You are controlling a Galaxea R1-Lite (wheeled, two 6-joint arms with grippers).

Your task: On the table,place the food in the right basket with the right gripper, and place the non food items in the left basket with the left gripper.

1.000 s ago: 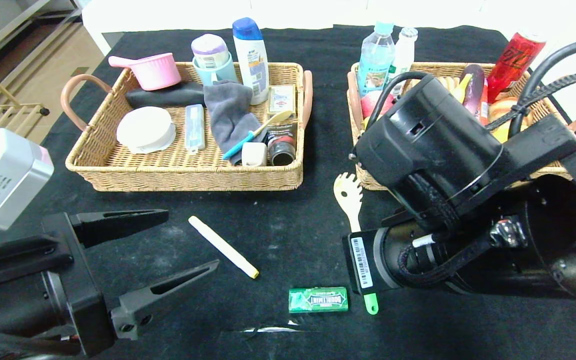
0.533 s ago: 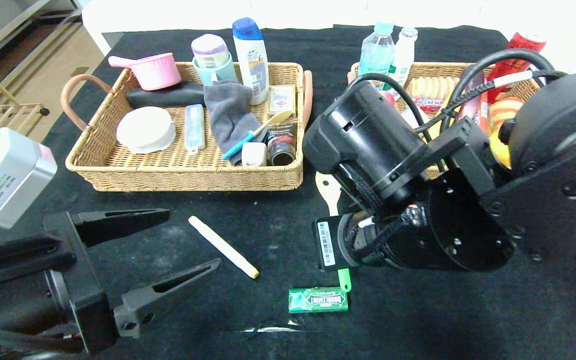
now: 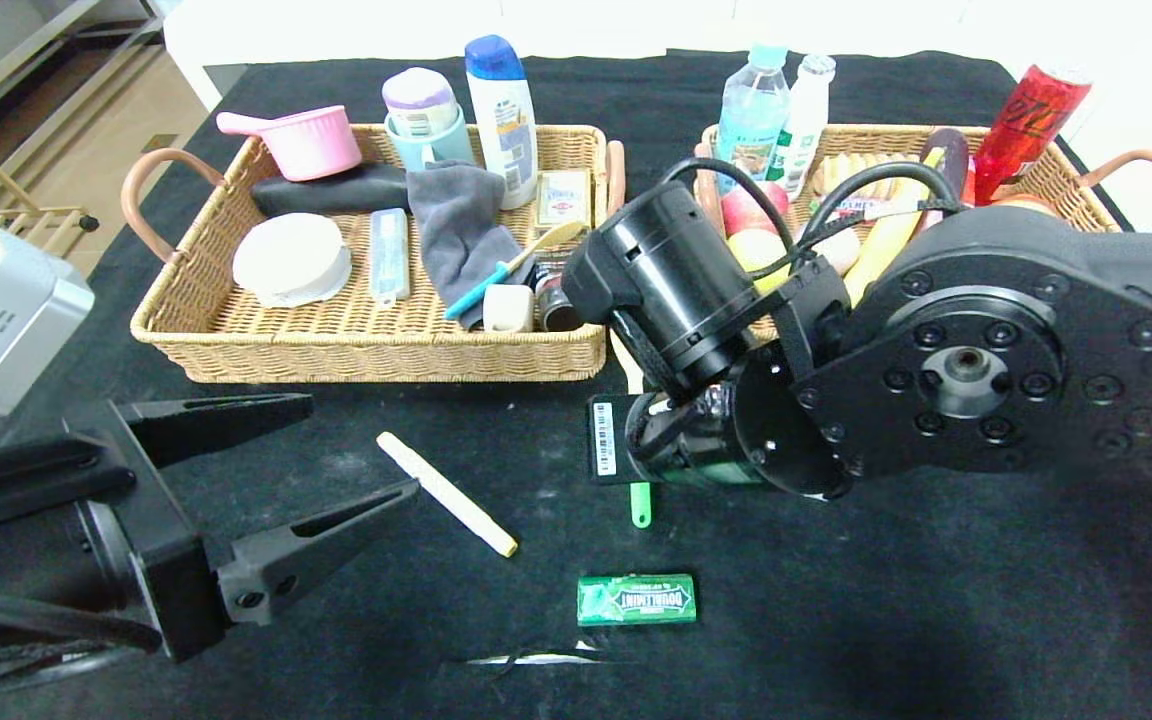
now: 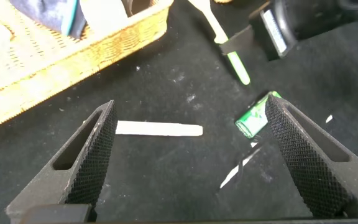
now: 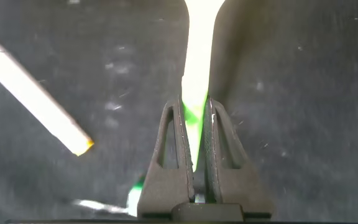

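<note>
My right gripper (image 5: pixel 195 102) is shut on the green handle of a cream pasta spoon (image 5: pixel 201 37). It holds the spoon above the table between the two baskets. In the head view the right wrist covers the fingers, and only the green handle tip (image 3: pixel 640 505) sticks out below it. My left gripper (image 3: pixel 361 447) stands open low over the near left of the table. A white stick (image 4: pixel 159 129) lies on the table beyond its fingertips, and a green gum pack (image 4: pixel 253 119) lies farther off. The left basket (image 3: pixel 376 355) holds non-food items. The right basket (image 3: pixel 1066 190) holds food.
Bottles stand in the back of both baskets: shampoo (image 3: pixel 501 110), water (image 3: pixel 751 115) and a red drink (image 3: pixel 1031 115). The right arm (image 3: pixel 946 370) hides the right basket's front. A torn strip of wrapper (image 3: pixel 536 659) lies near the table's front edge.
The right arm has swung left and away from the front edge, carrying the pasta spoon from in front of the right basket toward the left basket's corner. The left gripper shifted slightly.
</note>
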